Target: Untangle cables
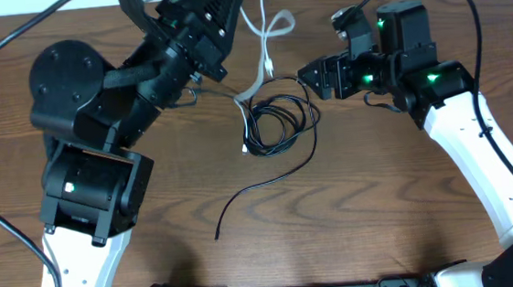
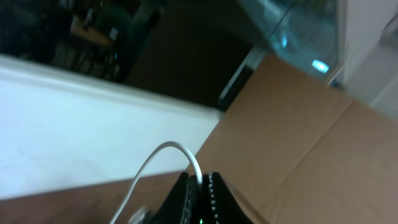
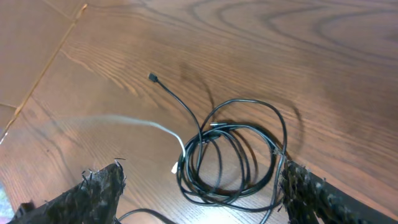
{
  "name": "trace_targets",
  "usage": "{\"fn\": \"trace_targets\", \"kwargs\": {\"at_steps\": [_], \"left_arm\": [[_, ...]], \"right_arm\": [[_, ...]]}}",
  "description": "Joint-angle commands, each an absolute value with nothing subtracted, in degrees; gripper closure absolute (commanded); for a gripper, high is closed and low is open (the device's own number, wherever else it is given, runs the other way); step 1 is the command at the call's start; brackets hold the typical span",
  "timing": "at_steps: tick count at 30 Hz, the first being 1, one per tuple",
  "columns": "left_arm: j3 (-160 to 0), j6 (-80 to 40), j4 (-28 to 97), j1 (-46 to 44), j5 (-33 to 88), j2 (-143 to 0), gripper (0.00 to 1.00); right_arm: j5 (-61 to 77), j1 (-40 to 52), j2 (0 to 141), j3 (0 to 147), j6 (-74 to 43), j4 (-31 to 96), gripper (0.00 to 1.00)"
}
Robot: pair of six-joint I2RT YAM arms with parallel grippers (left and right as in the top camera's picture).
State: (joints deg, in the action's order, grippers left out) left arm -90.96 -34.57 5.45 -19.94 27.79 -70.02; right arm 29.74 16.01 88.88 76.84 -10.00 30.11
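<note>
Closest to us on the wooden worktop (image 1: 381,207), the free tail of the black cable (image 1: 277,110) ends in a small plug (image 1: 217,236), well to the near-left of that cable's coil, and from there it curves up and rightward into the coil itself. The coil lies flat about mid-worktop between the two arms, several loose loops stacked on one another. We see the white cable (image 1: 264,56) meeting the coil's left edge: its small white plug (image 1: 245,149) lies right at the coil's near-left rim, against the black strands, and whether it passes under or through a loop we cannot tell. Just right of the coil and slightly beyond it, the right pincer (image 1: 302,74) hangs with its fingers spread wide apart, holding nothing; in its wrist view the coil shows between the two dark fingertips (image 3: 102,190). Beyond the coil, the white cable leads away, makes a small loop and runs on to the left pincer (image 2: 200,182), which sits beyond and slightly left of the coil. Its fingers are pressed together on the white cable, which arches out from between them in the wrist view. Farthest off, behind that pincer, we make out brown cardboard (image 2: 311,155) and a white panel (image 2: 74,124)
</note>
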Motion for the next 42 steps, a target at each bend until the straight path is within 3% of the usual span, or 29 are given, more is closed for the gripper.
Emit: {"fn": "trace_targets", "kwargs": {"at_steps": [1, 7, 12, 23, 35, 42], "left_arm": [[-92.79, -40.38, 1.69, -19.68, 22.7, -69.54, 0.93], [-92.79, -43.24, -3.22, -19.7, 20.08, -69.54, 0.93], [-92.84, -43.2, -7.88, -19.7, 10.28, -69.54, 0.93], [-92.84, -41.69, -3.29, -19.7, 9.65, -69.78, 0.93], [-92.82, -40.77, -2.52, -19.7, 8.27, -69.93, 0.93], [-92.82, -40.77, -0.12, -19.7, 8.27, -69.97, 0.93]], "right_arm": [[30.41, 17.3, 89.3, 77.89, -10.17, 29.52, 0.21], [32.51, 18.98, 91.72, 77.89, -9.13, 27.42, 0.19], [39.75, 19.25, 95.74, 77.89, -8.62, 22.92, 0.19], [46.37, 24.08, 107.74, 77.89, -3.42, 10.85, 0.12], [48.58, 29.34, 115.55, 77.89, -0.12, 7.01, 0.24], [41.45, 32.01, 119.52, 77.89, -1.74, 2.9, 0.48]]}}
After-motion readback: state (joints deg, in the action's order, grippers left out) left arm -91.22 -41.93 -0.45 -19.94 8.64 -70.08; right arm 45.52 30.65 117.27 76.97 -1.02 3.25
